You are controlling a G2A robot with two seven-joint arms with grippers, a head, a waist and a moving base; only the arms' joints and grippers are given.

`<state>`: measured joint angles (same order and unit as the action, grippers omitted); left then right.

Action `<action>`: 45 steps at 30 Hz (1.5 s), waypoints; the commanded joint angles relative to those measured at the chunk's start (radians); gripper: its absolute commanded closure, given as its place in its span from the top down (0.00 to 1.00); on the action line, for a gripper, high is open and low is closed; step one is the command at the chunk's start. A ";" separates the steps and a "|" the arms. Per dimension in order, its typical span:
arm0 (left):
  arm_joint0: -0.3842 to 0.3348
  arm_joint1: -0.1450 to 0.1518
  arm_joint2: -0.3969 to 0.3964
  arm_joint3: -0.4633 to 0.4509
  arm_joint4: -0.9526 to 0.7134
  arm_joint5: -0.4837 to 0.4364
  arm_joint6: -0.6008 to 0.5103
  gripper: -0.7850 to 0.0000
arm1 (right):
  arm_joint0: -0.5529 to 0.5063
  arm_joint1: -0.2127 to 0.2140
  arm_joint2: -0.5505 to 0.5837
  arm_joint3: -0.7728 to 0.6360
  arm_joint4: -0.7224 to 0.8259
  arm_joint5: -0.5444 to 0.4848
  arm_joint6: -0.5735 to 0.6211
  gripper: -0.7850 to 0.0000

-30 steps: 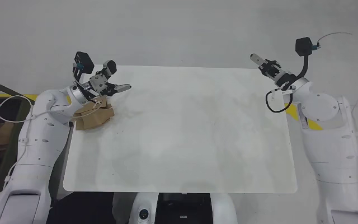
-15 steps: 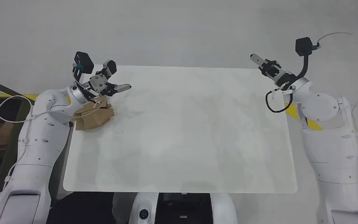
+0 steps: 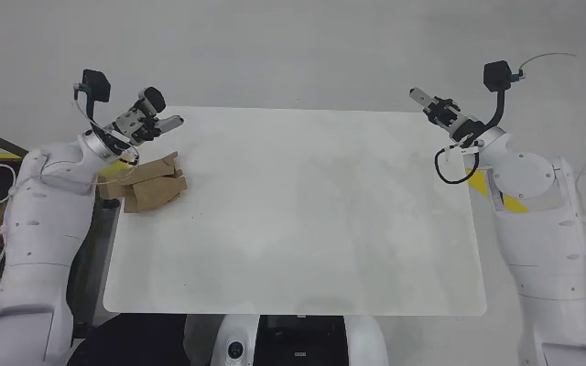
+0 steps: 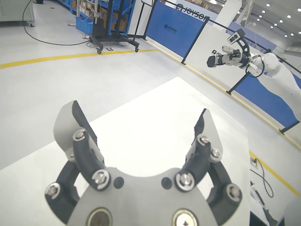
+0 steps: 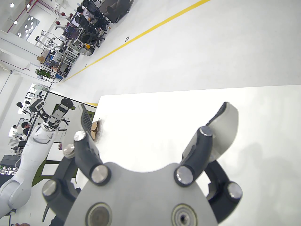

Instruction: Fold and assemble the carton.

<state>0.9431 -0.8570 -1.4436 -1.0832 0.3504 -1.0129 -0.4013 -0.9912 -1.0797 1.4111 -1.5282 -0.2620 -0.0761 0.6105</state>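
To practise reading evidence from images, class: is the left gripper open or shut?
Open. In the left wrist view the left gripper has its fingers spread wide apart, with only bare table between them and nothing held.

white logo and wordmark stood on a blue perforated fence panel (image 4: 172, 28), the same wordmark in dark letters ran across a paler board (image 4: 192, 15) behind it, a cut-off piece of it showed on a white wall panel (image 4: 216, 52), no numbers were legible

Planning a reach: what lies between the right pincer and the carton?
Only bare table lies between the right pincer and the carton, seen in the top view.
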 commanded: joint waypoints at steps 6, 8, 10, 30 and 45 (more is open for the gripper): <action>-0.069 0.019 0.001 0.131 -0.253 0.028 -0.208 1.00 | 0.000 0.000 0.000 0.000 0.000 0.000 0.000 1.00; -0.093 0.023 0.000 0.170 -0.299 0.047 -0.257 1.00 | 0.000 0.000 0.000 0.000 0.000 0.000 0.000 1.00; -0.115 0.027 0.004 0.212 -0.345 0.063 -0.313 1.00 | 0.000 0.000 0.000 0.000 0.000 0.000 0.000 1.00; -0.230 0.042 0.022 0.419 -0.488 0.109 -0.515 1.00 | 0.000 0.000 0.000 0.000 0.000 0.000 0.000 1.00; -0.205 0.044 0.013 0.397 -0.499 0.167 -0.480 1.00 | 0.000 0.000 0.000 0.000 0.000 0.000 0.000 1.00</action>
<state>0.7270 -0.8149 -1.4260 -0.6769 -0.1444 -0.8752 -0.8946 -0.9912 -1.0797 1.4111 -1.5282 -0.2620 -0.0760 0.6105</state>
